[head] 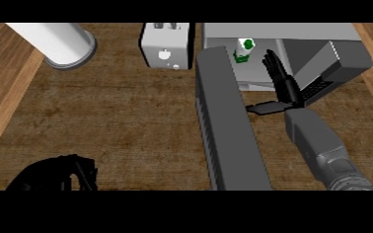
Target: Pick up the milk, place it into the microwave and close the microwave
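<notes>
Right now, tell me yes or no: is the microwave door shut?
No. The microwave door stands swung wide open toward the robot, with the milk carton visible inside the microwave.

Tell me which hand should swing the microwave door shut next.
Left, probably. The white-and-green milk carton already stands inside the grey microwave. The open dark grey door lies left of the extended right hand, while the black left hand rests curled outside the door.

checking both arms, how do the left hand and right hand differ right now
The right hand reaches with straight fingers into the open microwave, beside the milk; the left hand sits at the view's lower left edge, away from everything. The right forearm shows; the left's does not. Both are black, and neither holds anything.
</notes>
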`<act>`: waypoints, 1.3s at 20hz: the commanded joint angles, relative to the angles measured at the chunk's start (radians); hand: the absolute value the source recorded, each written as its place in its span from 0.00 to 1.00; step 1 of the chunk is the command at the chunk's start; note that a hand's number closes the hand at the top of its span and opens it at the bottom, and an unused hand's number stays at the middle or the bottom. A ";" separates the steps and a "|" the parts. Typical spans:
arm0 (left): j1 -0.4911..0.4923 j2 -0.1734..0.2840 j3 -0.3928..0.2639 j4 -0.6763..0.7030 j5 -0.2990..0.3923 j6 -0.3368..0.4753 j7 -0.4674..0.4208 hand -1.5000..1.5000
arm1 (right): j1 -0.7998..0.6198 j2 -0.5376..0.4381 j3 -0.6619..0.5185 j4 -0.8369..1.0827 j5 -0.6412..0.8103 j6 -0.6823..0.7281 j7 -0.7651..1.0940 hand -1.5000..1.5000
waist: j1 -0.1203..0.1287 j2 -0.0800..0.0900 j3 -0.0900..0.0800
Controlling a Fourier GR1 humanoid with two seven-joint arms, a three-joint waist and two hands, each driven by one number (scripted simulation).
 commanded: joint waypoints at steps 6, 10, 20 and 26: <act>-0.084 -0.002 -0.162 0.096 -0.132 0.071 -0.023 1.00 | 0.173 -0.013 0.040 -0.143 0.000 0.077 -0.038 0.00 | -0.031 -0.013 -0.002; -0.144 -0.002 -0.198 0.207 -0.171 0.090 -0.065 1.00 | 0.316 -0.015 0.049 -0.204 -0.017 0.113 -0.063 0.00 | -0.040 -0.015 -0.003; -0.435 -0.002 -0.426 0.488 -0.290 0.294 -0.091 1.00 | 0.541 -0.085 0.085 -0.446 -0.061 0.198 -0.051 0.00 | -0.053 -0.012 -0.003; -0.543 -0.002 -0.555 0.740 -0.331 0.403 -0.143 1.00 | 0.640 -0.097 0.128 -0.619 -0.079 0.202 -0.035 0.00 | -0.060 -0.012 -0.003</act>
